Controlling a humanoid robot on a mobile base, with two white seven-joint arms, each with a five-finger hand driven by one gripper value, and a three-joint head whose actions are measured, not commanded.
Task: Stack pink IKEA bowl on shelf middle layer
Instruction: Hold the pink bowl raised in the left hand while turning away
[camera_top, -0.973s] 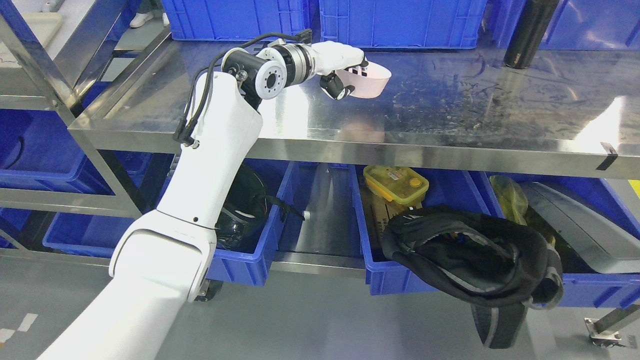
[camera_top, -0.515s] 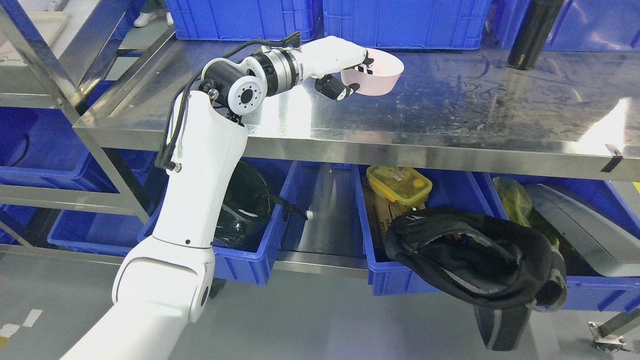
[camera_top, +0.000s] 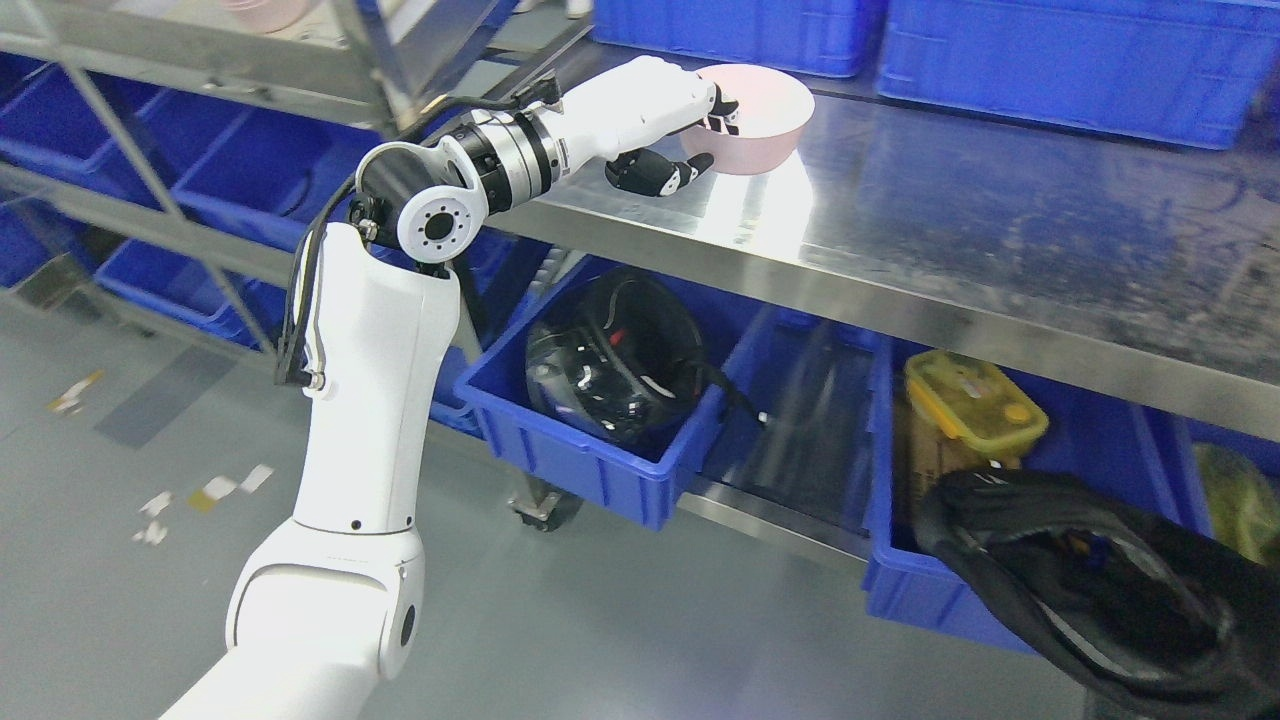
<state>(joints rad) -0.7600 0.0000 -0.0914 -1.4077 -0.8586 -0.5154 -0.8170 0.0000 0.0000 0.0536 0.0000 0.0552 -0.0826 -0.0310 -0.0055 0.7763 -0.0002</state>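
Pink and round, the bowl (camera_top: 758, 128) is gripped at its near rim by the robot's left hand (camera_top: 665, 130), with fingers (camera_top: 725, 108) hooked over the edge and a dark thumb beneath, over a shiny steel shelf (camera_top: 900, 230); whether its base touches the metal cannot be told. The white left arm reaches up from the lower left, and blue crates (camera_top: 1080, 60) stand along the back of the shelf. Below, a blue bin (camera_top: 590, 450) holds a black helmet (camera_top: 615, 360), and a yellow lunch box (camera_top: 975, 400) lies in another bin to the right.
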